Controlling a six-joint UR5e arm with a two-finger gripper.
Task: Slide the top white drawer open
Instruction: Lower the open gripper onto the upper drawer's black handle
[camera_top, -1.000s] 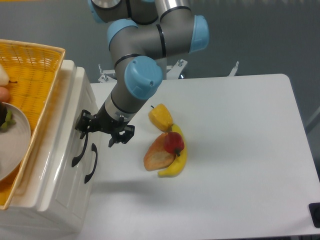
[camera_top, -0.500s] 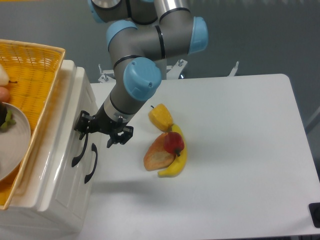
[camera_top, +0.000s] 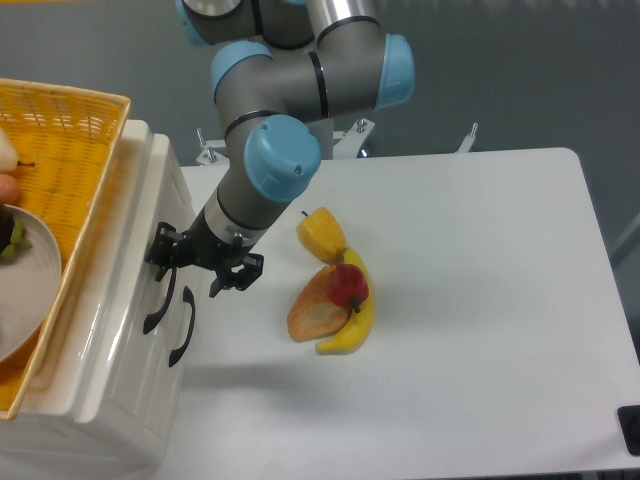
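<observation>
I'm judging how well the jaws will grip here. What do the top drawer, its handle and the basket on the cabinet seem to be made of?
The top drawer looks like glossy cream plastic, with soft highlights on its moulded front. Its handle appears to be smooth black plastic, though coated metal is possible. The basket looks woven, yellow straw or plastic strands, with a visible lattice texture.

No readable text, labels or numbers anywhere (arm casing included, plain).

I'm looking at the top white drawer (camera_top: 130, 255): glossy cream plastic, sitting closed in the cabinet front, its curved black handle (camera_top: 158, 300) standing out just above the lower one.
</observation>
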